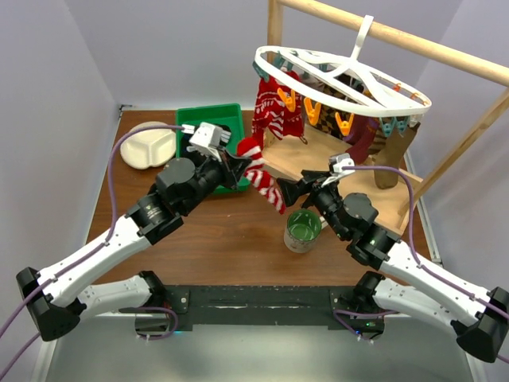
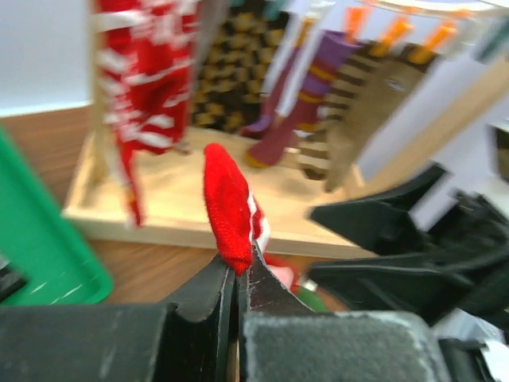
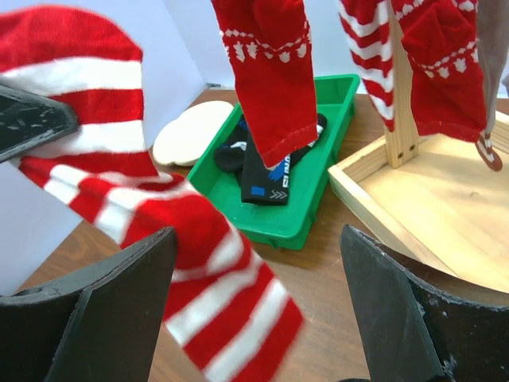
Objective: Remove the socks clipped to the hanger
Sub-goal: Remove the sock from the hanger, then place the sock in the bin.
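At desk centre, left tool point(image 1: 237, 165) pinches the striped sock point(image 1: 266, 187), off the hanger point(image 1: 334, 76), likely bound for the 11 o'clock bin point(image 1: 208, 111). Right tool point(image 1: 296, 189) alongside stands spread.

The top external camera hangs high behind the arm bases and looks down and forward over the whole table point(image 1: 231, 239), far enough back to take in the white hanger point(image 1: 398, 97) too. The left wrist camera sits low, tight behind the left gripper's fingers point(image 2: 203, 298), facing the wooden stand base point(image 2: 318, 208). The right wrist camera, equally low, looks between the right gripper's fingers point(image 3: 119, 310) toward the green tray point(image 3: 318, 199). All three views share the red-and-white striped sock point(image 1: 266, 183).
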Action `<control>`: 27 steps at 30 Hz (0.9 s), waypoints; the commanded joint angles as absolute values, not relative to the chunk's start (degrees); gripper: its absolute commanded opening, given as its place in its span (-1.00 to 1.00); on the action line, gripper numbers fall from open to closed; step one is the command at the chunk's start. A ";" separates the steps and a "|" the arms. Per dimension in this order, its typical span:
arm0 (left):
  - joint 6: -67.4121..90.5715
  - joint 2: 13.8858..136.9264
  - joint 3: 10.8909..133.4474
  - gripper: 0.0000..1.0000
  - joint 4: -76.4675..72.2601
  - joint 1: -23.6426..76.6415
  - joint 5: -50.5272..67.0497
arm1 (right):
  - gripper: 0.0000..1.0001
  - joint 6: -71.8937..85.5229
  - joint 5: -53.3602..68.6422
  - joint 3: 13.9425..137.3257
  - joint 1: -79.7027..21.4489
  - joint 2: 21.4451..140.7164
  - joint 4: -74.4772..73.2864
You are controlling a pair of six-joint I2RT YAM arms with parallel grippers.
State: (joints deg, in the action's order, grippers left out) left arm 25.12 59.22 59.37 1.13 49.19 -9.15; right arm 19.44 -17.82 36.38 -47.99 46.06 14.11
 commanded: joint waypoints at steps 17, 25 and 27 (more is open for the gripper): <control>25.49 72.76 64.76 -1.00 -4.04 30.15 -16.51 | 0.75 19.95 -20.30 39.37 -47.99 44.56 10.64; 22.67 88.31 71.79 -1.00 -8.35 20.50 -11.01 | 0.75 18.99 -20.48 40.60 -47.99 42.72 6.51; 21.37 94.00 73.21 -1.00 -10.10 18.64 -8.71 | 0.75 18.72 -20.39 41.04 -48.08 41.93 5.89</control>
State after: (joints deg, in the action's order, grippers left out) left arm 24.27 85.58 69.21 -4.19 23.68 -13.13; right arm 19.81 -20.03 37.58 -47.99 43.70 7.38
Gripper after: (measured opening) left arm 0.030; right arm 0.874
